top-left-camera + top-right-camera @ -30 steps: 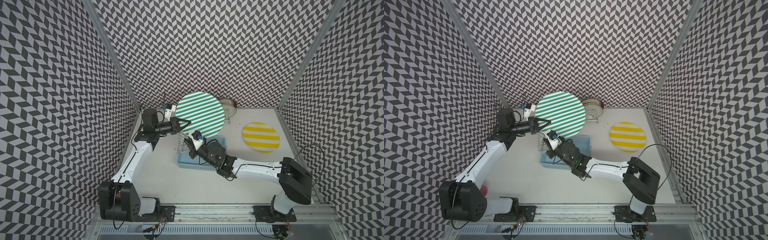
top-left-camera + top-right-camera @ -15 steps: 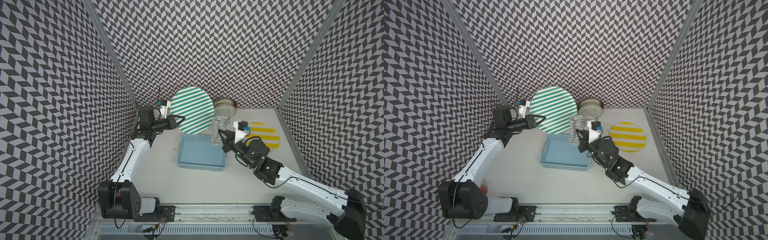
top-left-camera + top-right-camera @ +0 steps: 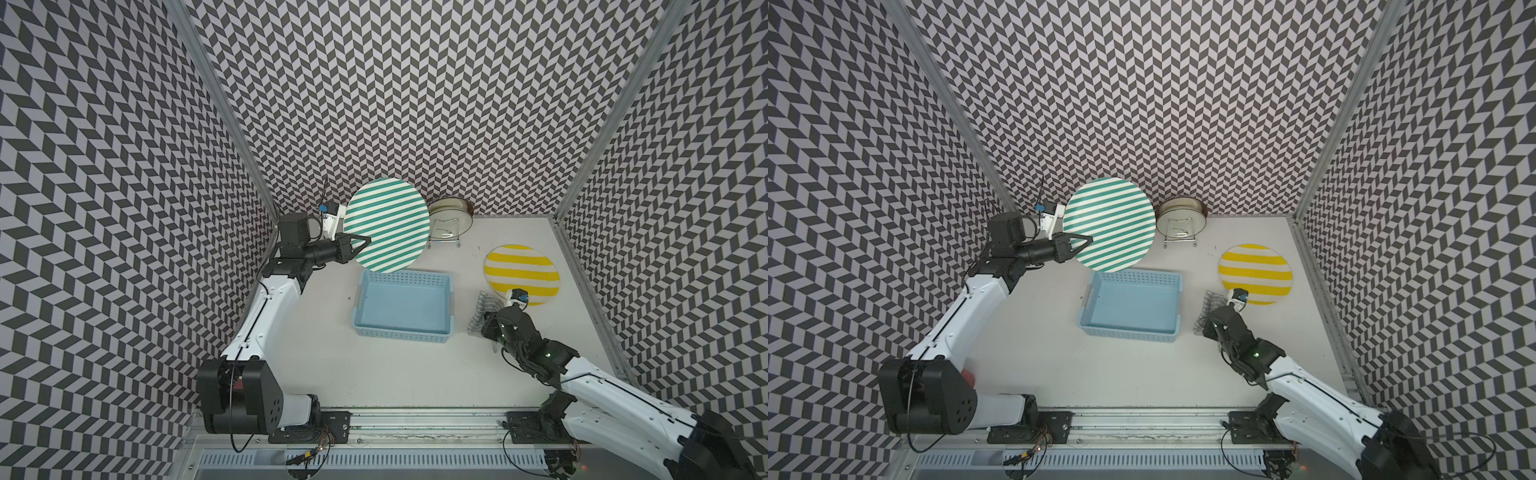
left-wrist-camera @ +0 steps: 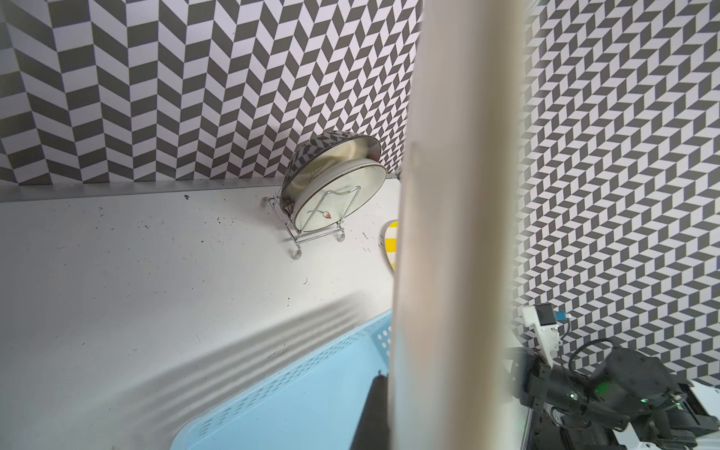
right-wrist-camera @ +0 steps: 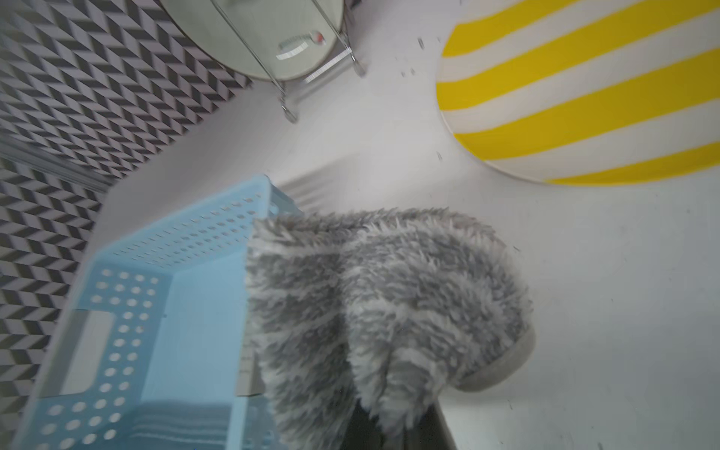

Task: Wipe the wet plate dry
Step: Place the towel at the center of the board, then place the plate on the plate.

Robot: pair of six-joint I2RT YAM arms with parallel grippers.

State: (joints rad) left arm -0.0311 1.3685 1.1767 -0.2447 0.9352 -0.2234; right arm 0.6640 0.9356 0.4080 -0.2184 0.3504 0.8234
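A green-and-white striped plate (image 3: 388,226) (image 3: 1108,224) stands on edge in the air over the far rim of the blue basket. My left gripper (image 3: 365,242) (image 3: 1087,241) is shut on its left rim. In the left wrist view the plate (image 4: 452,195) shows edge-on, with one dark finger (image 4: 372,417) against it. A grey fluffy cloth (image 3: 482,305) (image 5: 382,296) droops onto the table right of the basket. Its end runs into my right gripper (image 3: 487,328) (image 5: 389,432), which is shut on it and hides part of it.
The empty blue basket (image 3: 405,276) sits mid-table. A yellow-striped plate (image 3: 521,274) (image 5: 584,97) lies flat at the right, just beyond the cloth. A wire rack with a metal bowl and a pale dish (image 3: 449,216) (image 4: 335,195) stands at the back wall.
My right arm swung the cloth from the plate, by the basket's left side, across to the right and down to the table. The left arm drew the plate slightly back.
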